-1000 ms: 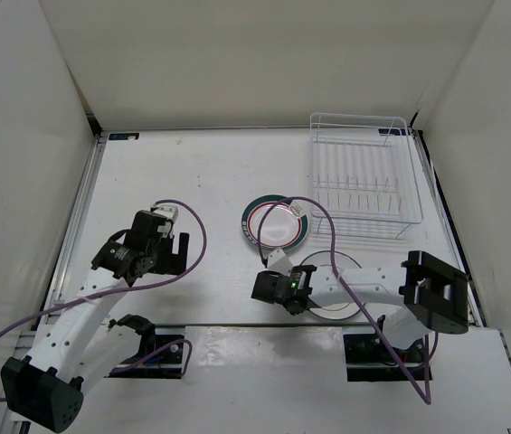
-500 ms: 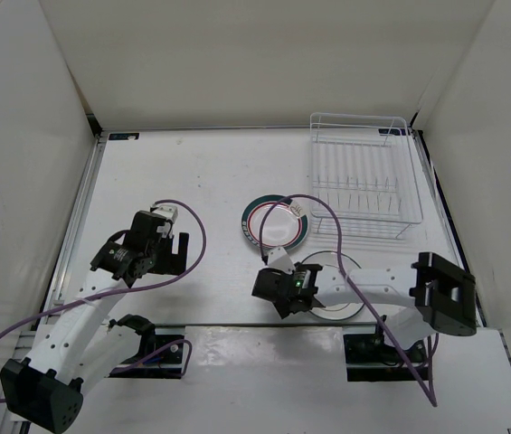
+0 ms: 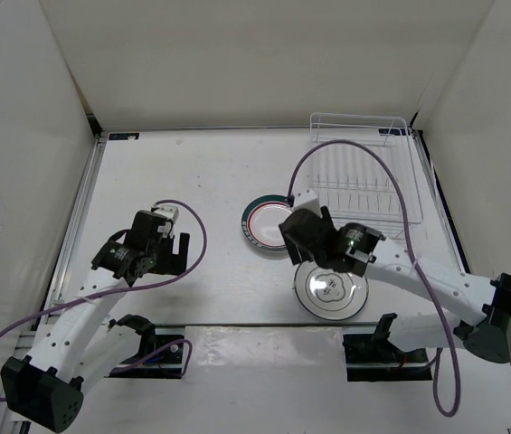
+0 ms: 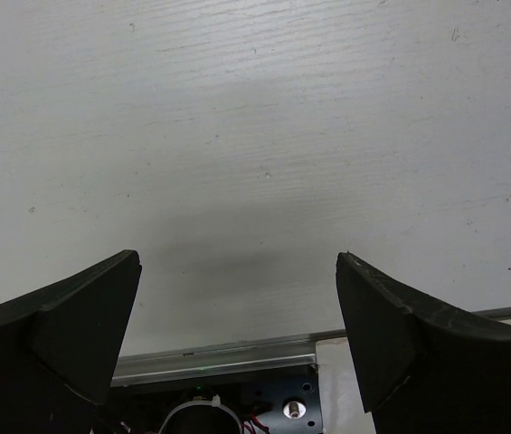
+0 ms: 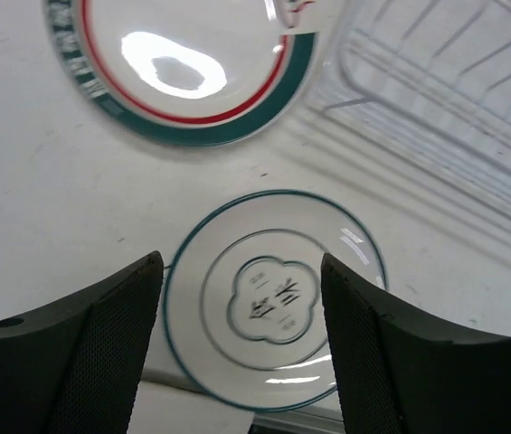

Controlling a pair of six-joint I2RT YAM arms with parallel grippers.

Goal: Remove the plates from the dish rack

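Top external shows me the table (image 3: pixel 192 172), with the dish rack (image 3: pixel 360 181) at its far right. Near the rack, the banded plate (image 3: pixel 260 226) and thin-rimmed plate (image 3: pixel 330 289) lie flat on the table. My right gripper (image 5: pixel 240 262) hangs spread above them; my left gripper (image 4: pixel 237 262) is spread too.

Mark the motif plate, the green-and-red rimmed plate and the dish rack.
motif plate (image 5: pixel 276 298): right wrist view, on its centre motif.
green-and-red rimmed plate (image 5: pixel 183 68): right wrist view, on its glossy centre.
dish rack (image 3: pixel 359 167): top external view, on its bare wire floor.
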